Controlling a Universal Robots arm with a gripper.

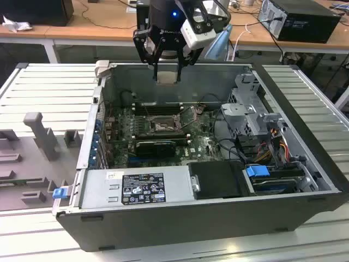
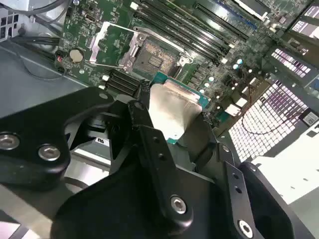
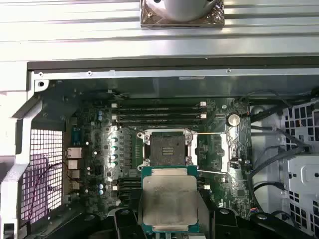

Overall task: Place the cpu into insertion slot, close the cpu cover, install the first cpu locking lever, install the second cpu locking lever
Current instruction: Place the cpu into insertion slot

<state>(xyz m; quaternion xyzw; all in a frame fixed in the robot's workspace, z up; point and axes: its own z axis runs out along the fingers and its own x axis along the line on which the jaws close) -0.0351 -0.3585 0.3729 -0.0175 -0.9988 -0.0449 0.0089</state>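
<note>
Open case (image 1: 191, 224) beneath tool (image 1: 167, 77); cpu (image 3: 169, 201) clamped, metal face up.

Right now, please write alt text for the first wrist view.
The gripper holds the cpu, metal face showing, over the open computer case. On the green board, the empty socket lies between the cpu and the memory slots.

Long light-brown wooden workbench (image 1: 103, 24) along rear. Black rectangular computer case (image 1: 302, 19) on it, exterior view's right. Ribbed pale-grey metal tabletop (image 1: 54, 87) in foreground.
</note>
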